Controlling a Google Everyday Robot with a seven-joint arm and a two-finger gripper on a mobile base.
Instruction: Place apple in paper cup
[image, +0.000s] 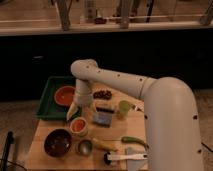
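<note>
The apple (78, 126) sits inside the paper cup (78, 131), filling its mouth so that only a white rim shows around the red-orange fruit. The cup stands upright on the wooden table (50, 127), near its left edge. The gripper (74, 111) hangs just above the cup, at about 11 o'clock from the apple; one pale finger (70, 114) slants down toward the cup's left rim — whether it touches the rim cannot be told, but the gripper is open and has let go of the fruit. The arm runs from the gripper up to an elbow at 12 o'clock, then sweeps right toward 3 o'clock. By this view the placing looks done or nearly so; the relation that governs the coming move is vertical — apple directly below the gripper, so a straight lift would clear it.

Around the cup:
- green tray (47, 102) with orange bowl (65, 95), at 11 o'clock
- dark bowl (57, 142), at 7 o'clock
- metal cup (84, 147), at 5 o'clock
- light green cup (124, 108), at 2 o'clock
</note>
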